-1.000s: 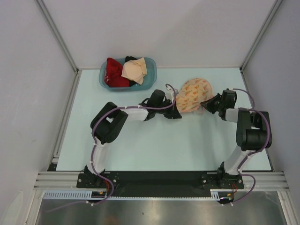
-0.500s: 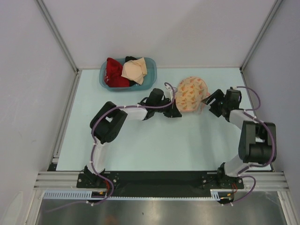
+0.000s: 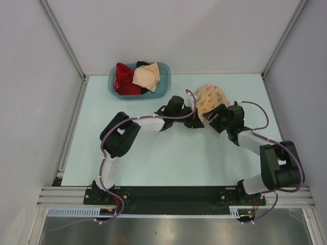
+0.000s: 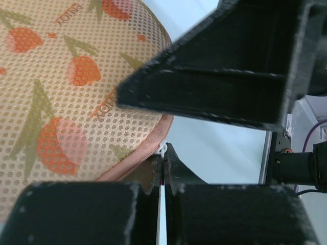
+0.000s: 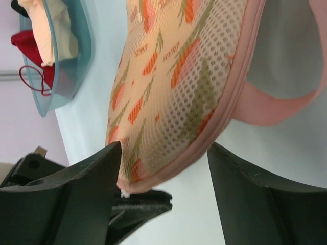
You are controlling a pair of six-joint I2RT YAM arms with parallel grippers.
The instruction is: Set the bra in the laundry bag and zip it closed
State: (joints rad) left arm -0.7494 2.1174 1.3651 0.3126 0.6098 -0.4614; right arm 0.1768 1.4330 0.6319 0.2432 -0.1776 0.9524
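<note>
Now the laundry bag (image 3: pixel 210 97) is lying toward the back of the pale green surface (image 3: pixel 153 153), with the two tools meeting at its near edge. The left tool (image 4: pixel 162 166) is pinching tight on a small white tab (image 4: pixel 162 149) at the bag's pink rim. The right tool (image 5: pixel 163 148) is gaping wide, with one finger on each side of that same rim. I cannot tell if they are touching it. A pink loop (image 5: pixel 286 104) is sticking out from the bag. The blue basket (image 3: pixel 164 84) is sitting well apart at the back left, holding a red cloth (image 3: pixel 125 81) and a beige cloth (image 3: pixel 146 76).
</note>
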